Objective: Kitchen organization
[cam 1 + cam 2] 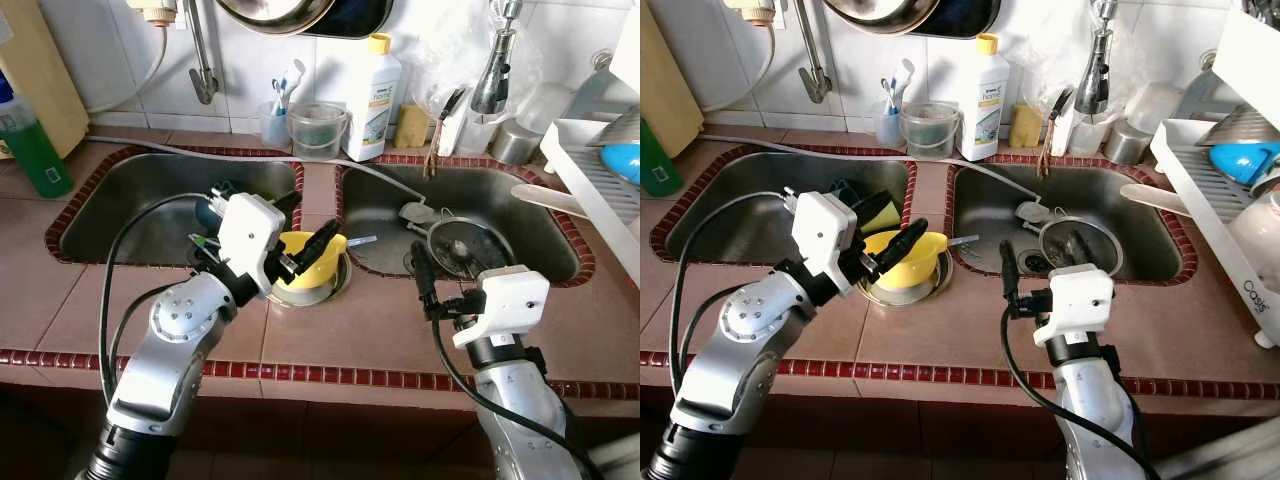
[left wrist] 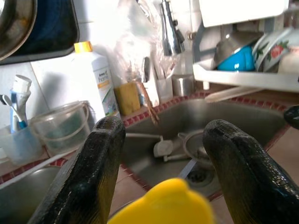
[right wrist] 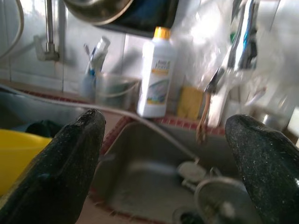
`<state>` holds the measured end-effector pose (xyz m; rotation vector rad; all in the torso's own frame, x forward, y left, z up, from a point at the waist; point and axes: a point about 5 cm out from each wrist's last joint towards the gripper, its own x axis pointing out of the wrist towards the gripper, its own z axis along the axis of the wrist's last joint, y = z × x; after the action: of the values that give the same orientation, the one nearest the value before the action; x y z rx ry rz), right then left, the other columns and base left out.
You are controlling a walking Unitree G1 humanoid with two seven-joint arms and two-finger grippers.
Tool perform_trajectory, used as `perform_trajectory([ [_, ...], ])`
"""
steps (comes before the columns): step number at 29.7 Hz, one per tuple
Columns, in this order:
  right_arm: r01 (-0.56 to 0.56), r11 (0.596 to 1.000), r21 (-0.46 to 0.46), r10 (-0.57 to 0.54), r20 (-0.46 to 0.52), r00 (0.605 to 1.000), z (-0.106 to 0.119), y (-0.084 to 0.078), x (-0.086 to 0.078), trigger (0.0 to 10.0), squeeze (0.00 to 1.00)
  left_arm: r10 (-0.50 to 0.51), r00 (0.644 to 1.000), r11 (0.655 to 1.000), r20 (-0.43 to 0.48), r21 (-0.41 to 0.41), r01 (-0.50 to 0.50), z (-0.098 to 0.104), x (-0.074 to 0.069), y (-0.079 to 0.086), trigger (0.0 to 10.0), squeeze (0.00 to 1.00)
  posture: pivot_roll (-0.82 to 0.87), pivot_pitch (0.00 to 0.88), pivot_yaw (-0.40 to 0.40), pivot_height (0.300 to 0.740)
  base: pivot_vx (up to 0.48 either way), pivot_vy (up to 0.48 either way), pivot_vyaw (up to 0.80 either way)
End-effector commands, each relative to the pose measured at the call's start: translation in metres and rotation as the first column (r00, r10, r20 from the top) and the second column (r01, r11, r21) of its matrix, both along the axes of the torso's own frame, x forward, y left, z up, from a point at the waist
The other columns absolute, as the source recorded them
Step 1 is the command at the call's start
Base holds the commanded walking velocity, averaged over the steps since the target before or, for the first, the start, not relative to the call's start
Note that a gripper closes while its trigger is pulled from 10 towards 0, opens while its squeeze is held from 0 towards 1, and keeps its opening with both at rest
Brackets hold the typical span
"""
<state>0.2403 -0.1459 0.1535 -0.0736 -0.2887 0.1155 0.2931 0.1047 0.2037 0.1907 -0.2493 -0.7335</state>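
At centre-left, our left gripper [image 1: 312, 250] hovers with jaws open around the yellow bowl [image 1: 308, 262] on the desk [image 1: 380, 330] between the sinks. Closing off-centre could tip it. Lower right, our right gripper [image 1: 424, 272] moves, jaws open.

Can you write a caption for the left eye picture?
Left gripper open around a yellow bowl between two sinks; right gripper moves open nearby.
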Motion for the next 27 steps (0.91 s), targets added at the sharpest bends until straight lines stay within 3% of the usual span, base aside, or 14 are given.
perform_trajectory([
  [1,-0.022,1.000,0.016,0.022,-0.005,1.000,0.002,0.004,-0.003,10.0,0.00,-0.033,0.999,0.999,0.016,0.040,0.032,0.000,0.001,-0.002,10.0,0.00,-0.24,0.076,-0.005,0.732,0.000,0.000,0.00],
  [5,-0.099,0.995,0.003,0.099,-0.042,0.994,-0.005,0.015,-0.013,10.0,0.00,-0.073,0.997,0.992,0.040,0.105,0.068,0.003,0.007,0.001,10.0,0.00,-0.24,0.086,0.001,0.732,0.000,0.000,0.00],
  [14,-0.263,0.964,-0.030,0.257,-0.138,0.957,-0.020,0.020,-0.039,10.0,0.00,-0.090,0.994,0.984,0.067,0.158,0.078,0.008,0.014,0.008,10.0,0.00,-0.25,0.104,0.009,0.732,0.000,0.000,0.00],
  [21,-0.280,0.960,-0.030,0.272,-0.163,0.948,-0.023,0.019,-0.041,10.0,0.00,-0.186,0.978,0.952,0.094,0.262,0.156,0.009,0.009,0.006,10.0,0.00,-0.25,0.114,0.007,0.732,0.000,0.000,0.00],
  [27,-0.303,0.952,-0.034,0.292,-0.181,0.939,-0.025,0.020,-0.044,10.0,0.00,-0.265,0.963,0.923,0.056,0.302,0.237,0.010,0.005,0.009,10.0,0.00,-0.24,0.127,0.013,0.732,0.000,0.000,0.00],
])
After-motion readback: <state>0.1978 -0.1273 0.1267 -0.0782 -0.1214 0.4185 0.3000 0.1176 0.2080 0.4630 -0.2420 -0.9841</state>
